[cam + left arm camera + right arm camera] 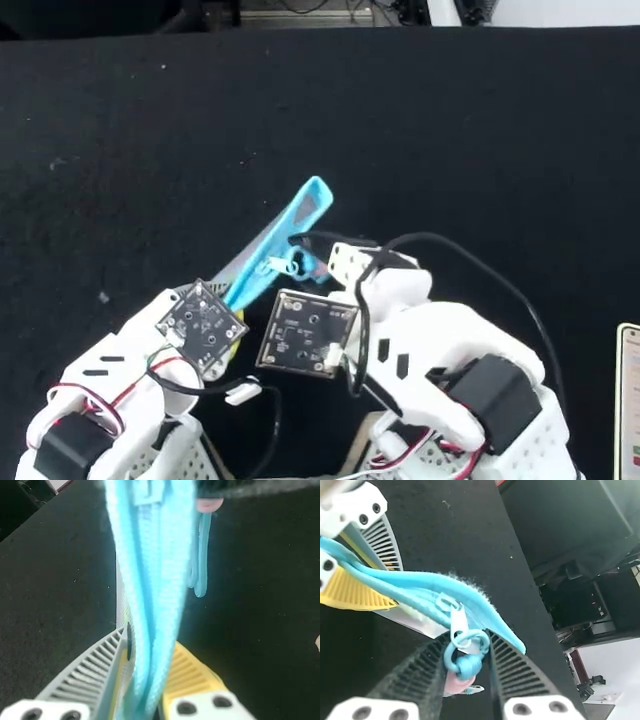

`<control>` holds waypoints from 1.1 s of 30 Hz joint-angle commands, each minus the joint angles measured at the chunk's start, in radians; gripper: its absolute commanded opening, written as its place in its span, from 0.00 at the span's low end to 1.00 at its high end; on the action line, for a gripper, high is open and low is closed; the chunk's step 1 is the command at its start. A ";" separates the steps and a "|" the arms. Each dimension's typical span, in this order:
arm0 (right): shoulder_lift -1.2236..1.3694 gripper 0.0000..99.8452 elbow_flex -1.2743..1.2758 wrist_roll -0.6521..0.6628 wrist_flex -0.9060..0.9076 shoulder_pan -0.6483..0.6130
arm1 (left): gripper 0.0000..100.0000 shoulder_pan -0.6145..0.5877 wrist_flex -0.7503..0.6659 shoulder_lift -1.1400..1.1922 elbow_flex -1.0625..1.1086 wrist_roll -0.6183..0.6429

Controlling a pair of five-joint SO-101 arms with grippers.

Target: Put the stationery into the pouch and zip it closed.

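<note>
Pouch (285, 235) is held tilted above tabletop (450, 130) near edge, mid, with its end clamped tight in left gripper (150, 640). Right gripper (467, 642) sits at zip pull (459, 620) (can't tell if it's actually pinching). Confirm bite, then drag straight along the seam, left giving counter-tension.
</note>
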 commanded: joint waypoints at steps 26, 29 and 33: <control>-0.008 0.07 -0.107 -0.054 0.040 -0.003 | 0.03 0.001 -0.005 0.011 0.001 0.002; -0.008 0.08 -0.081 -0.055 0.035 -0.003 | 0.03 0.001 -0.005 0.011 -0.001 0.003; -0.015 0.08 -0.019 -0.052 -0.006 -0.002 | 0.03 0.001 -0.005 0.011 -0.001 0.003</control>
